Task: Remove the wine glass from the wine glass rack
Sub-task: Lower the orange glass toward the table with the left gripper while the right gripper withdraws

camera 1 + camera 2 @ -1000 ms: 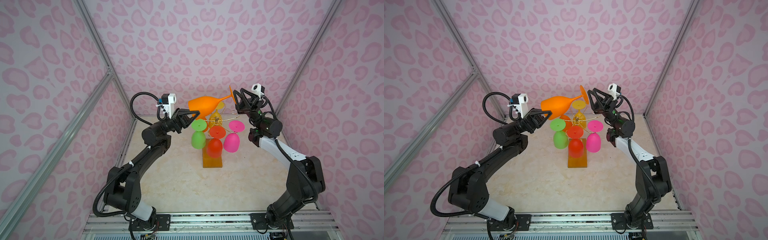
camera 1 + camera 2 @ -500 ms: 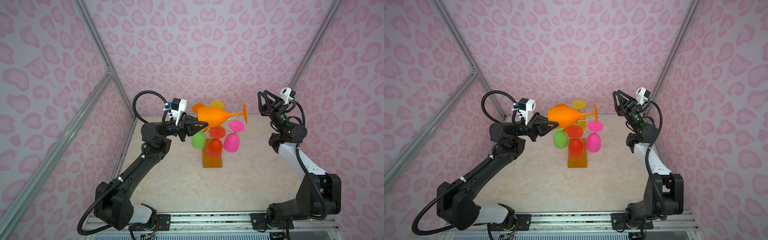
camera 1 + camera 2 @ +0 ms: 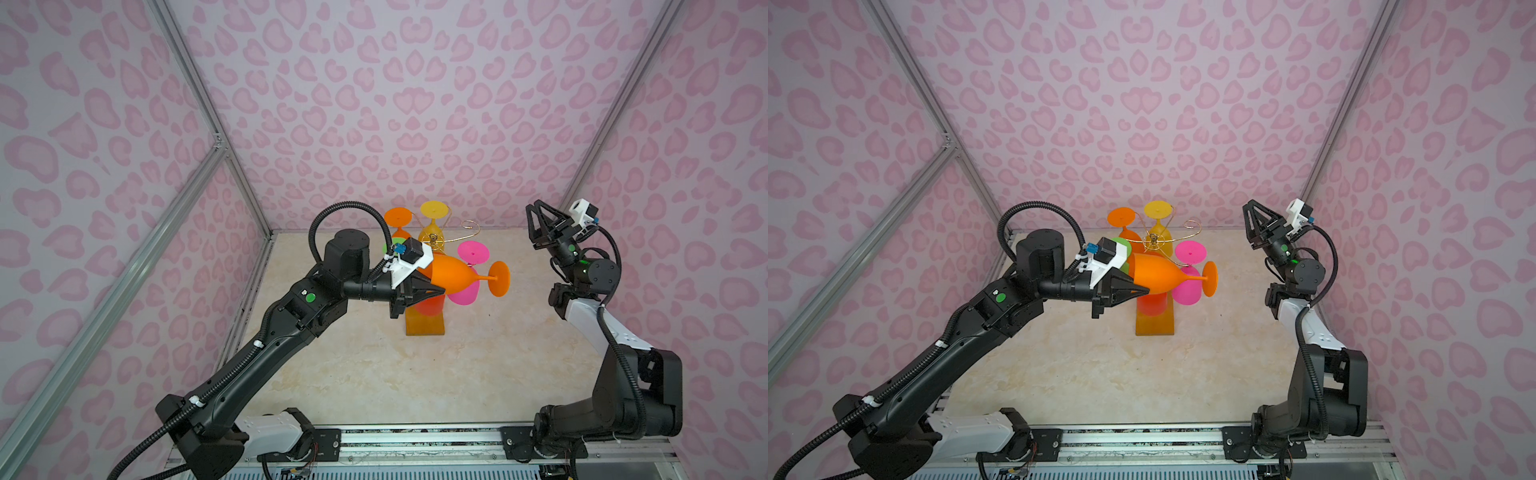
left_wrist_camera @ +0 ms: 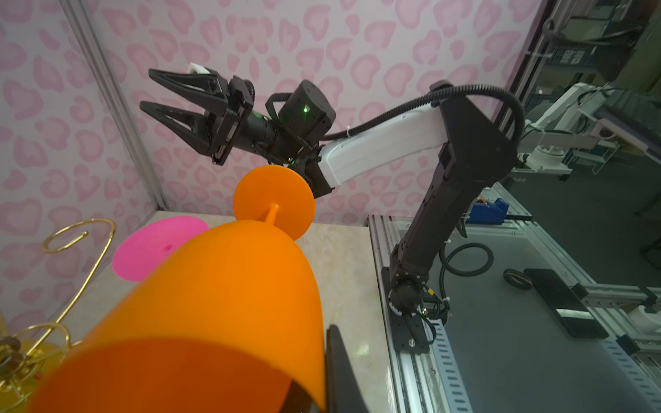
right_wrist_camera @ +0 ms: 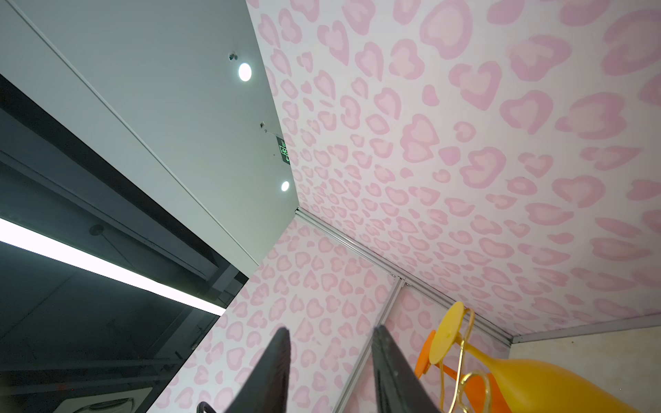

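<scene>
An orange wine glass (image 3: pixel 453 275) (image 3: pixel 1163 275) lies level in the air in front of the wine glass rack (image 3: pixel 424 326) (image 3: pixel 1154 325), its foot pointing right. My left gripper (image 3: pixel 438 291) (image 3: pixel 1140 291) is shut on the rim of its bowl. The left wrist view shows the bowl (image 4: pixel 221 304) filling the near field, one finger (image 4: pixel 339 368) against its outer wall and the other hidden inside. My right gripper (image 3: pixel 533 204) (image 3: pixel 1250 203) (image 5: pixel 331 329) (image 4: pixel 146 88) stands open and empty, raised at the far right, well apart from the glass.
Still hanging on the gold wire rack are an orange glass (image 3: pixel 398 218), a yellow glass (image 3: pixel 433 210), a pink glass (image 3: pixel 473 252), a red glass (image 3: pixel 430 308) and a mostly hidden green one (image 3: pixel 390 248). One curled wire arm (image 3: pixel 469 226) is bare. Pink walls close in on three sides.
The left arm has brought the orange glass down and forward, away from the rack's top. The right gripper, which was at the glass's foot, has drawn back to the right.
</scene>
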You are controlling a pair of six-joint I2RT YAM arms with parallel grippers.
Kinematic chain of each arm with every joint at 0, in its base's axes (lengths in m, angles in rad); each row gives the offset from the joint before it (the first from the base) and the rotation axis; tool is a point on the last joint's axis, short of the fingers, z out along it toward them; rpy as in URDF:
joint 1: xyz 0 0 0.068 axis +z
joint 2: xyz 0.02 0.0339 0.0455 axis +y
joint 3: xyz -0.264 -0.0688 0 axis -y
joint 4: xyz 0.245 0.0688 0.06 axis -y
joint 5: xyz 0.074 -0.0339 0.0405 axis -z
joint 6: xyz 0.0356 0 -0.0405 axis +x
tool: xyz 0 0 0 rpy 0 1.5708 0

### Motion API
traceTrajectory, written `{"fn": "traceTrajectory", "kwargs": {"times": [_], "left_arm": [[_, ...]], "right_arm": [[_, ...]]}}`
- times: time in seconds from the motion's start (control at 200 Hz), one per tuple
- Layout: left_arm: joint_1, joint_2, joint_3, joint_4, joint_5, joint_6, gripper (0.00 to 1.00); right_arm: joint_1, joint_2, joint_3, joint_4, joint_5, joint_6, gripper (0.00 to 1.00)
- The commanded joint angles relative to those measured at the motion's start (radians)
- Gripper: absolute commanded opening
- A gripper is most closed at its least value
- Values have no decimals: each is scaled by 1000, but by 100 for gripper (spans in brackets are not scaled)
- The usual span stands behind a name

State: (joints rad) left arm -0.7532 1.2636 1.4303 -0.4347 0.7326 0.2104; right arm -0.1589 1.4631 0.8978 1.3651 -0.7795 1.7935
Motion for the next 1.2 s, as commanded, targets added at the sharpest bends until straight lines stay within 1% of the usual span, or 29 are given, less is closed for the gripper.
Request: {"fn": "traceTrajectory", "kwargs": {"times": [0.0,0.255,0.345,0.57,0.785,0.915,1.095,1.2], "left_arm": [[-35,-9,10,-186,-176,128,1],[-138,-28,-25,-273,-350,145,1],[-172,-32,-30,-287,-386,149,1],[-235,-11,-9,-350,-426,160,1],[-277,73,27,-439,-485,162,1],[-289,142,65,-511,-508,161,1],[-305,221,106,-561,-555,159,1],[-324,276,130,-594,-607,162,1]], "right_arm": [[-16,22,-16,81,-20,32,39],[-48,66,-52,170,-17,90,37],[-50,80,-59,192,-16,101,37],[-50,94,-59,193,-20,101,36],[-49,107,-62,193,-23,101,36],[-50,117,-64,193,-27,100,36],[-49,129,-63,195,-33,102,36],[-50,136,-65,194,-37,100,36]]}}
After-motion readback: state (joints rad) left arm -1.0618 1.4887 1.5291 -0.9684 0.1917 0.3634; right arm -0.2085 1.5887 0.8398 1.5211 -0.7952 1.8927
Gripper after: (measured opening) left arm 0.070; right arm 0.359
